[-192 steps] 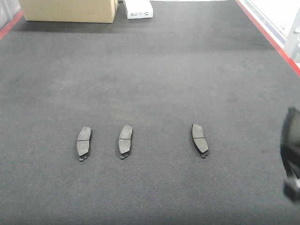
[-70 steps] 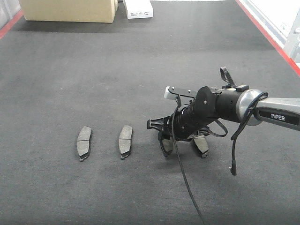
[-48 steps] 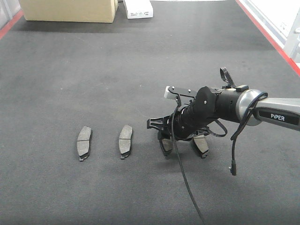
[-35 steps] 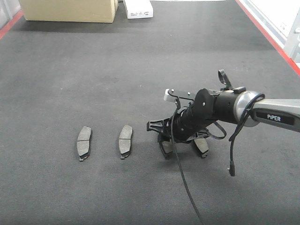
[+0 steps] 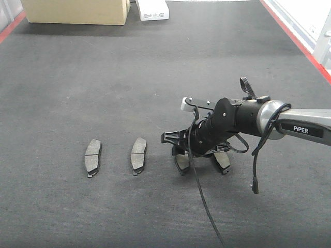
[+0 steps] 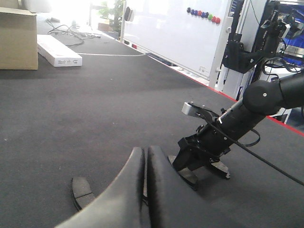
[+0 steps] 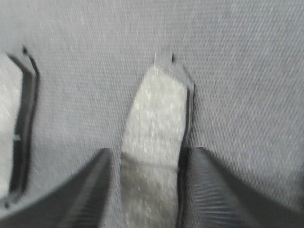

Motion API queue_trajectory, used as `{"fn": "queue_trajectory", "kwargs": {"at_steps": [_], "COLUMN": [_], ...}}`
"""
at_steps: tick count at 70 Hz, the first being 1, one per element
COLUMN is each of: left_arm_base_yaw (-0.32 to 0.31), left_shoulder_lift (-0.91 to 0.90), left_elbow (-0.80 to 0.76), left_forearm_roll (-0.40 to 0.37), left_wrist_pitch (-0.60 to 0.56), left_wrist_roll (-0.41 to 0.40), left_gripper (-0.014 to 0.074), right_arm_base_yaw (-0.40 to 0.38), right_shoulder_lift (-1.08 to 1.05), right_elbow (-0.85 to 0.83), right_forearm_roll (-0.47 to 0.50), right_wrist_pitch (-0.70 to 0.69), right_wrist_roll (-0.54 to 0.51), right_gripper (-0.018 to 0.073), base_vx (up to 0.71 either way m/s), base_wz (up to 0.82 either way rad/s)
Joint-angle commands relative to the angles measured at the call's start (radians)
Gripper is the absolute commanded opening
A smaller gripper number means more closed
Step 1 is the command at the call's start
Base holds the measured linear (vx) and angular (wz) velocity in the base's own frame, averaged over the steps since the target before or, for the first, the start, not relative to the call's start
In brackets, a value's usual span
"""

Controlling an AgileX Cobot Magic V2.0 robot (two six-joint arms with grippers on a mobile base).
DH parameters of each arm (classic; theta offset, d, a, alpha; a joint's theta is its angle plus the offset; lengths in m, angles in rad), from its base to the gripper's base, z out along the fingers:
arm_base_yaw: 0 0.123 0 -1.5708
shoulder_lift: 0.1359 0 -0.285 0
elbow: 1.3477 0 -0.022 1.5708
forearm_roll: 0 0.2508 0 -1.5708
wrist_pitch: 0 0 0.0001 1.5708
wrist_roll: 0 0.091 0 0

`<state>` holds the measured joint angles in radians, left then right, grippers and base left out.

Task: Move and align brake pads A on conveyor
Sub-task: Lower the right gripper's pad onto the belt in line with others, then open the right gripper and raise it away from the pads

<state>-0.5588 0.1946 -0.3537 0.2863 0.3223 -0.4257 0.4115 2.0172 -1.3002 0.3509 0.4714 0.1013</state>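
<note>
Conveyor (image 5: 155, 67) carrying four brake pads in a row. Left of the right gripper (image 5: 182, 156) lie the first pad (image 5: 92, 157) and second pad (image 5: 138, 154), unmoved. The third pad (image 5: 182, 163), absent 2.7 s ago, now lies flat between the spread right fingers (image 7: 92, 190), which stand apart from its edges: apparently just released. The fourth pad (image 5: 222, 160) lies right of the gripper. The left gripper (image 6: 142, 190) is closed and empty. Spacing looks even; alignment nearly complete.
</note>
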Motion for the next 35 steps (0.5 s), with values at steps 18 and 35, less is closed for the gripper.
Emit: {"fn": "queue_trajectory", "kwargs": {"at_steps": [18,35], "left_arm_base_yaw": [-0.002,-0.002], "left_shoulder_lift": [0.01,0.01], "left_elbow": [-0.023,-0.023], "left_forearm_roll": [0.005,0.005], "left_wrist_pitch": [-0.071,-0.071], "left_wrist_roll": [-0.001,-0.001], "left_gripper": [-0.0006,-0.0006], "right_arm_base_yaw": [-0.003,-0.002], "right_shoulder_lift": [-0.232,-0.417], "right_elbow": [-0.028,-0.024], "right_forearm_roll": [-0.091,-0.305], "right_wrist_pitch": [-0.079,0.022], "right_wrist_roll": [0.002,0.002], "right_gripper": [0.0452,0.0372], "base_vx": [0.0,0.0], "base_wz": [0.0,0.0]}}
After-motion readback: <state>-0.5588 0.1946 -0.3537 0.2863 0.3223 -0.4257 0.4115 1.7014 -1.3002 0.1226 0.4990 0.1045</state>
